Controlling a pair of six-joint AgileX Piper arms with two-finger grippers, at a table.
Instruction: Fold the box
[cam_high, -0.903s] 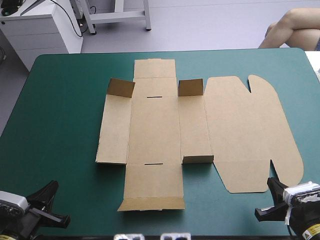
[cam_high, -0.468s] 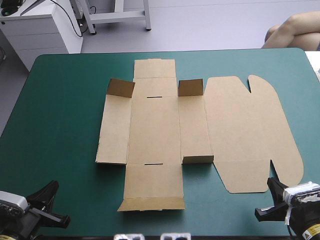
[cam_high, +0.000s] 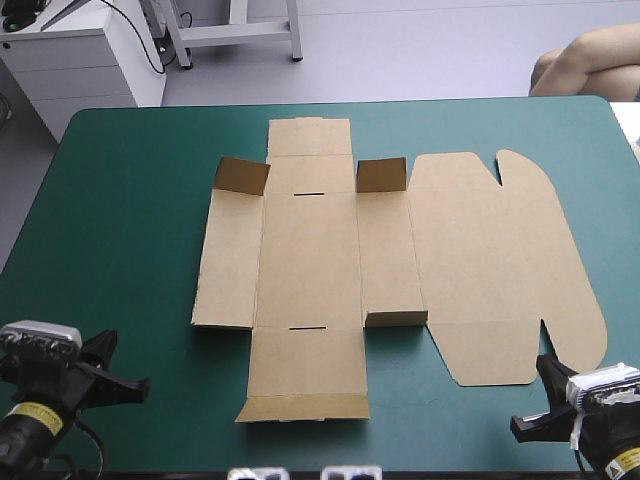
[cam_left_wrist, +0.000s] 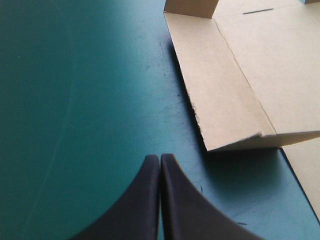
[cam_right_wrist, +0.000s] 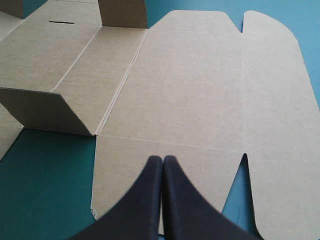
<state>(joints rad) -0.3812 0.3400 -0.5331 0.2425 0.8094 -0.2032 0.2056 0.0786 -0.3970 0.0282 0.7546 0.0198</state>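
Box (cam_high: 310, 260): brown board sheet, lay flat at the table's (cam_high: 120, 200) middle, two far tabs raised; seemed light, stiff, creased to bend, best taken by a free flap edge; left gripper (cam_left_wrist: 160, 159) and right gripper (cam_right_wrist: 163, 159) pressed together, empty

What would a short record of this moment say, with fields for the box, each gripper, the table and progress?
box: brown cut sheet, lying mostly flat; small tabs stand raised
left gripper: shut, over bare table, apart from the box
right gripper: shut, at the box's near right corner; not touching it
table: teal-green, the box around its middle
progress: no walls tucked yet
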